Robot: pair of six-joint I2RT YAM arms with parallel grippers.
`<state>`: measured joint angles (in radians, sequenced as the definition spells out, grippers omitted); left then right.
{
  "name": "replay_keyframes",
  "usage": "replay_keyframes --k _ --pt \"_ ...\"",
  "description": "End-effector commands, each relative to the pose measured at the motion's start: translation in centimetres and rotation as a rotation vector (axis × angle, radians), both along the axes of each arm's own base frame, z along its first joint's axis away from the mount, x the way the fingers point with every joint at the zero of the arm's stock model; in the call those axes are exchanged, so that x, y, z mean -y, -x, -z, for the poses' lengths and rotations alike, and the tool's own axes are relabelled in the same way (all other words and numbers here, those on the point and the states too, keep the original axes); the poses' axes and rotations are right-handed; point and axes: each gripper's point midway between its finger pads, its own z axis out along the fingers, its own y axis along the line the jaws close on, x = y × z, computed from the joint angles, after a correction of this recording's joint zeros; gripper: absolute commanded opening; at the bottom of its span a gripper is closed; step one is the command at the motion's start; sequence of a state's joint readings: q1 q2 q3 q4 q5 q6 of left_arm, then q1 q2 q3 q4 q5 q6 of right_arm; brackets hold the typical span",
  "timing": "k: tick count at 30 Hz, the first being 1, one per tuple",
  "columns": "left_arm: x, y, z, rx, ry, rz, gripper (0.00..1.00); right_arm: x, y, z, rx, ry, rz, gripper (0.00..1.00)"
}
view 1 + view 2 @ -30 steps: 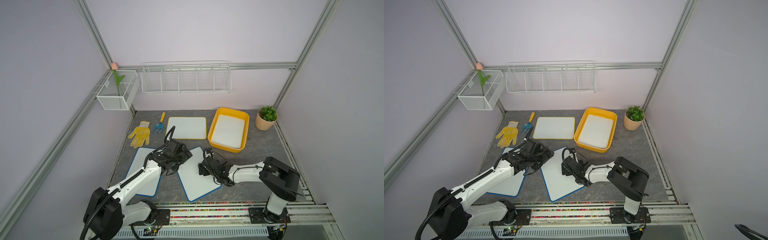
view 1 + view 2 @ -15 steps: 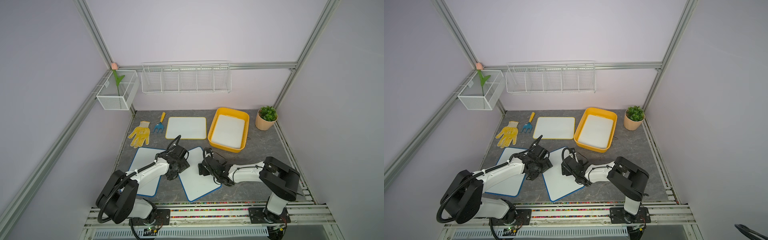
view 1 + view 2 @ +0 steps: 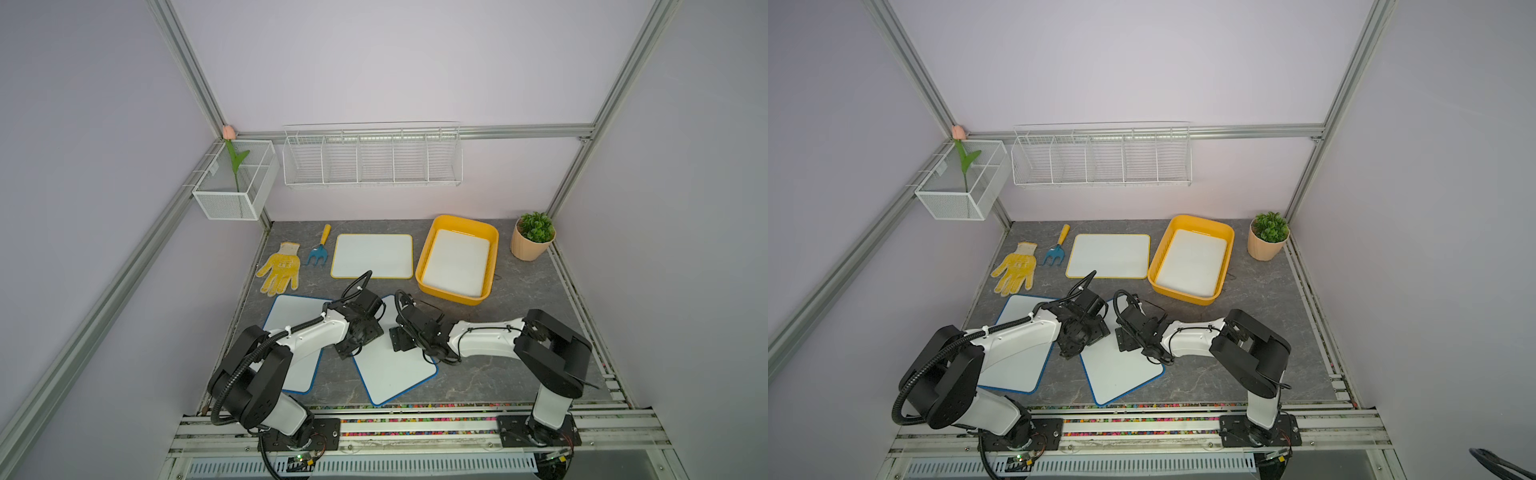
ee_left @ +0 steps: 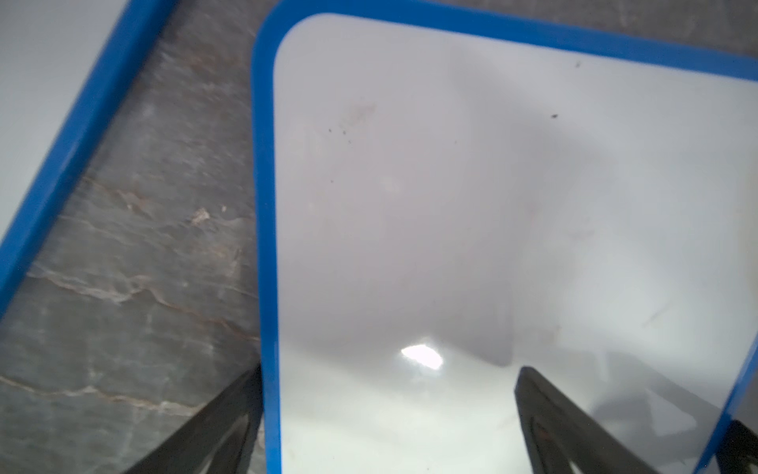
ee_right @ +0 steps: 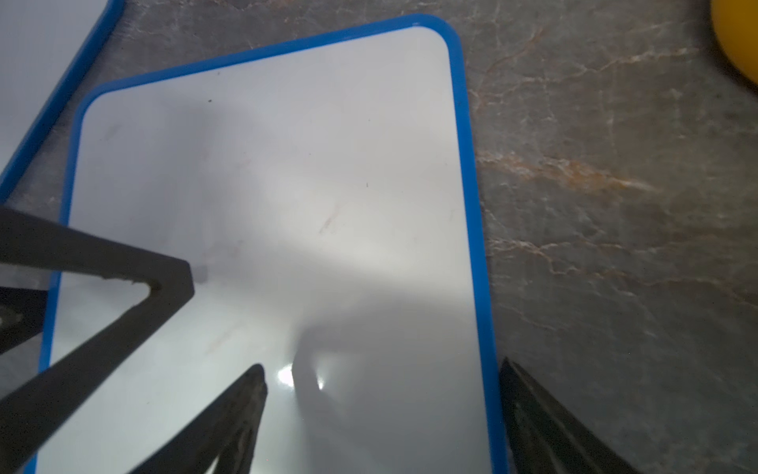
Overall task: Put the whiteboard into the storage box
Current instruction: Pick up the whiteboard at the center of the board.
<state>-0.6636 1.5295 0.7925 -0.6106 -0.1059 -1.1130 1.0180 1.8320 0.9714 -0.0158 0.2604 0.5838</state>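
One blue-framed whiteboard (image 3: 395,372) lies flat and askew on the grey table (image 3: 540,291), front and centre, well apart from the storage box (image 3: 423,259). Both claws hover low over it with jaws spread wide, gripping nothing. In the left wrist view the left gripper (image 4: 389,422) straddles one long blue edge, one finger over the stone and its partner over the white face. The right gripper (image 5: 381,418) straddles the opposite long edge the same way; whether any fingertip touches the board cannot be told. Just beside it, toward the robot's left, lies a second blue-framed whiteboard (image 3: 291,320), partly under the left arm. The yellow-orange storage box sits at the back right with a white board (image 3: 457,262) flat inside, and a yellow-framed whiteboard (image 3: 372,255) lies just beside it. Farther out are a yellow glove (image 3: 280,268), a small blue rake (image 3: 318,251) and a potted plant (image 3: 534,239).
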Motion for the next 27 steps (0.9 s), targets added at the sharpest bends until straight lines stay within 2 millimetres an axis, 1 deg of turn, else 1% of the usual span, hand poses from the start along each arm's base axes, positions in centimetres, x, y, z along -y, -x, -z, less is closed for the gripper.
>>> replay_keyframes --k 1,5,9,12,17,21,23,24,27 --pt "1.2 0.5 3.6 -0.046 0.058 0.003 0.96 1.9 6.2 6.7 -0.324 0.120 -0.120 0.90" --pt "1.3 0.5 3.8 -0.045 0.063 -0.001 0.96 2.4 6.2 7.2 -0.353 0.169 -0.140 0.90" --pt "1.6 0.3 3.7 -0.043 0.071 0.000 0.96 2.0 6.5 7.6 -0.378 0.153 -0.172 0.90" --pt "1.5 0.3 3.8 -0.048 0.066 -0.006 0.96 1.5 6.6 7.5 -0.387 0.118 -0.195 0.91" --pt "1.8 0.4 4.3 -0.052 0.084 -0.001 0.95 0.4 6.6 6.2 -0.429 -0.054 -0.195 0.91" --pt "2.1 0.3 4.4 -0.036 0.103 0.006 0.94 -0.5 7.1 4.9 -0.496 -0.181 -0.201 0.91" --pt "2.0 0.3 4.5 -0.026 0.109 0.004 0.93 -1.2 6.9 3.6 -0.514 -0.250 -0.201 0.91" --pt "2.0 0.3 4.5 -0.022 0.111 0.005 0.93 -0.6 7.5 4.0 -0.546 -0.254 -0.190 0.91" --pt "2.0 0.3 4.6 -0.018 0.117 0.006 0.92 -0.6 7.3 3.0 -0.591 -0.302 -0.163 0.91"
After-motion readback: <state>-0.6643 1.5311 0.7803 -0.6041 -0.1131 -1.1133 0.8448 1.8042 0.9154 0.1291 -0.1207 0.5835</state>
